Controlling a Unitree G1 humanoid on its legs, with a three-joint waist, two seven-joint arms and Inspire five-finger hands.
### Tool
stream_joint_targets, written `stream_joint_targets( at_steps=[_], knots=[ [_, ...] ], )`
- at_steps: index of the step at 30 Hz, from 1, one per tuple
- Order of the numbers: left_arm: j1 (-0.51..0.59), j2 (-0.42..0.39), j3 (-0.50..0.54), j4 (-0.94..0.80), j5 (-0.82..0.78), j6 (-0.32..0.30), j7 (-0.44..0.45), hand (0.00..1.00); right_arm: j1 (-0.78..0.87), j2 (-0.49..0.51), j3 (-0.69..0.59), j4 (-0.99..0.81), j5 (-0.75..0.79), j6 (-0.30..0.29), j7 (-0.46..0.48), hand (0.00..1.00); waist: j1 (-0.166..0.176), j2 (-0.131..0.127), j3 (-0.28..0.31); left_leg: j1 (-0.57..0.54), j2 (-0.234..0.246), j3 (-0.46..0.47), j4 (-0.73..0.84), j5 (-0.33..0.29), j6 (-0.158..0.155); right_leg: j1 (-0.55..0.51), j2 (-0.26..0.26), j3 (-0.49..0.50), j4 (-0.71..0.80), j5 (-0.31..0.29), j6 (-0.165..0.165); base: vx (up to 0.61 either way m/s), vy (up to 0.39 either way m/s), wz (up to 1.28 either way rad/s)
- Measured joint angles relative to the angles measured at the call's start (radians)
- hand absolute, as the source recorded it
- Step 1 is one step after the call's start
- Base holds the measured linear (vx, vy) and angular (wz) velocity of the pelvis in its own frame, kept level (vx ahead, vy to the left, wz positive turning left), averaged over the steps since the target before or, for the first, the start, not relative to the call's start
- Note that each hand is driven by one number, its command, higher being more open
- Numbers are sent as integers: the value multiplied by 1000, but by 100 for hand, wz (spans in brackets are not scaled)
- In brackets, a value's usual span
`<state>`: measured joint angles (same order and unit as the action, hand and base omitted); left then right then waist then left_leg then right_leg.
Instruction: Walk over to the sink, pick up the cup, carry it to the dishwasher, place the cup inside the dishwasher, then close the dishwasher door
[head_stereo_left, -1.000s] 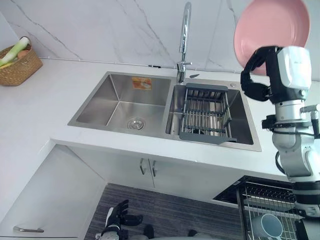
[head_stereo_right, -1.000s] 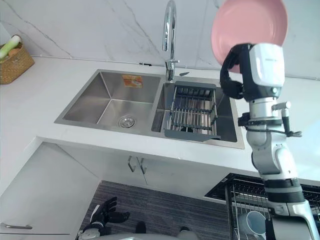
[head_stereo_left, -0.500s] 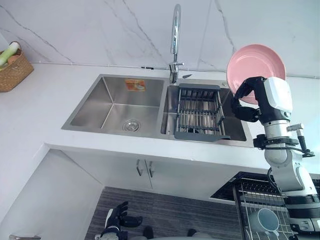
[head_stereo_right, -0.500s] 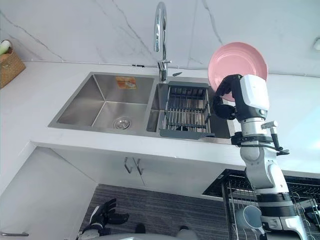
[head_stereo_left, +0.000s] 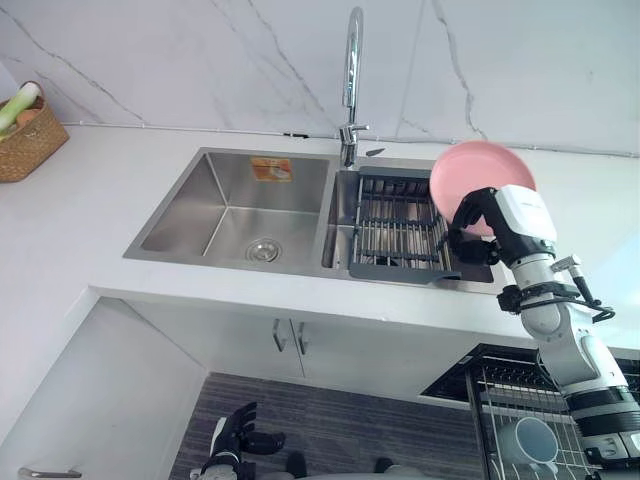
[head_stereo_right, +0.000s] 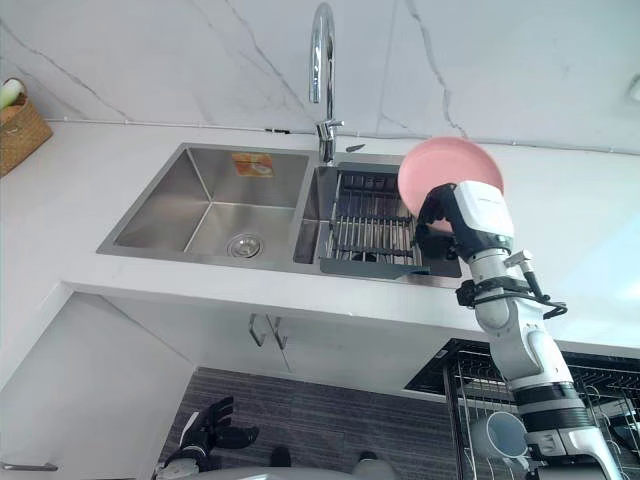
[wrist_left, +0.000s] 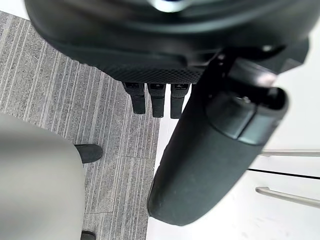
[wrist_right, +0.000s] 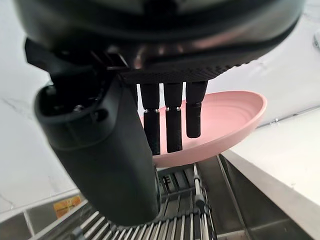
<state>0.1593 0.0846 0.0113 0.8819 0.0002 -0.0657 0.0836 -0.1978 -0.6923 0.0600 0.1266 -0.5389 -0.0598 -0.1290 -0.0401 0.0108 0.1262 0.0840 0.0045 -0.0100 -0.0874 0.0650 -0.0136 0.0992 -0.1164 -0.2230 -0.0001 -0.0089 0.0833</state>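
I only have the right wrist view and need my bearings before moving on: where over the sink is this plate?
Observer: The right hand holds the pink plate above the right end of the drying rack, which sits in the right basin of the sink.
Operator: Where is the dishwasher from here?
Observer: Its pulled-out rack shows below the counter, on the robot's right, with a pale cup already in it.
Operator: And the other hand?
Observer: The left hand hangs low over the grey floor, fingers straight, holding nothing.
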Motion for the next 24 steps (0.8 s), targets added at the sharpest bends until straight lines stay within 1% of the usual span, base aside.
stream_joint_targets(
  at_steps=[6,10,17,20,24],
  knots=[
    [0,0,1,0,0,-5,0,90,-52,-15,63,63,3,-2,12,30,2,0,0,-5,-4,-7,0,1,1,-1,-3,-7,-2,0,0,-7,-7,3],
    [0,0,1,0,0,-5,0,90,-71,-16,69,70,4,-2,14,30,3,0,0,-6,-7,-11,0,2,2,1,-6,-12,-3,0,1,-10,-4,3],
    [0,0,1,-2,0,-8,0,90,-121,-65,145,126,3,-13,29,30,8,0,0,-14,-10,-27,0,4,5,1,-9,-29,-4,-1,2,-25,-13,7],
    [0,-1,1,-4,0,-12,1,90,-131,-68,147,145,3,-19,35,30,15,-1,1,-16,-11,-29,0,4,6,1,-9,-32,-4,-1,2,0,0,0],
    [0,-1,1,-5,0,-15,1,90,-167,-72,165,163,3,-19,36,30,15,-1,1,-17,-12,-30,0,5,6,1,-10,-33,-5,-1,2,0,0,0]
  ],
)
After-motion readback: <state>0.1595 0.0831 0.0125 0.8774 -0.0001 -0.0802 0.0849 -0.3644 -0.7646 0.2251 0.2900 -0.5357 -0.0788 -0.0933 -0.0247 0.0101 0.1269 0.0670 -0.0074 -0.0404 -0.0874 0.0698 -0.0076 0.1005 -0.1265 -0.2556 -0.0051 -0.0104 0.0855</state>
